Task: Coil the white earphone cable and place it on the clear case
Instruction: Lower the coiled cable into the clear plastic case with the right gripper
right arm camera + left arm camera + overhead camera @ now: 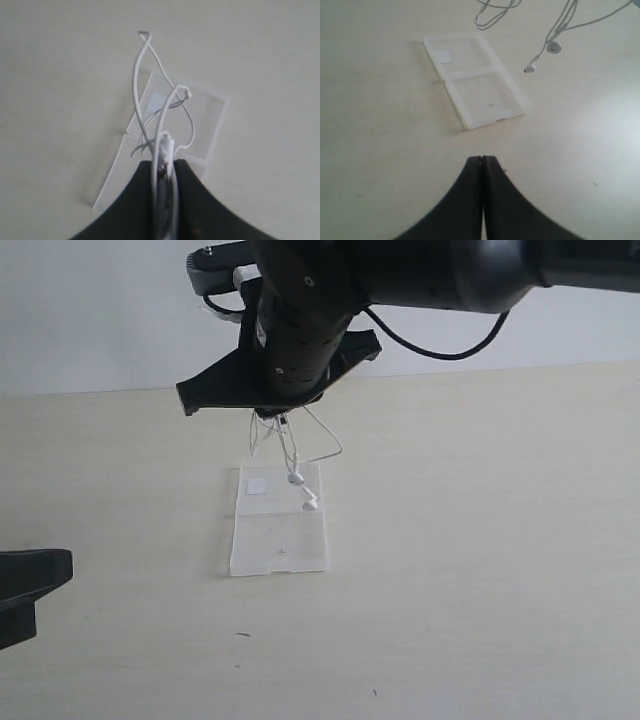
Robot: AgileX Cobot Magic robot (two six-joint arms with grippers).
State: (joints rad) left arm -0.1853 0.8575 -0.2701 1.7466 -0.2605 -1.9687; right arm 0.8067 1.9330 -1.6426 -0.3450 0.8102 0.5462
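Right now your right fingers point(195, 200) pinch the white earphone cable point(167, 149), its loops dangling below them over the clear case point(280, 540). Your left fingers point(465, 200) are pressed together, with the case ahead of them.

Above the case point(280, 540), the cable's point(296, 478) upper end is hidden by the right gripper point(272, 416), by which one case panel is also partly covered.

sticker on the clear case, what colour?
White: the square sticker sits on one panel of the clear case. It shows best in the left wrist view.
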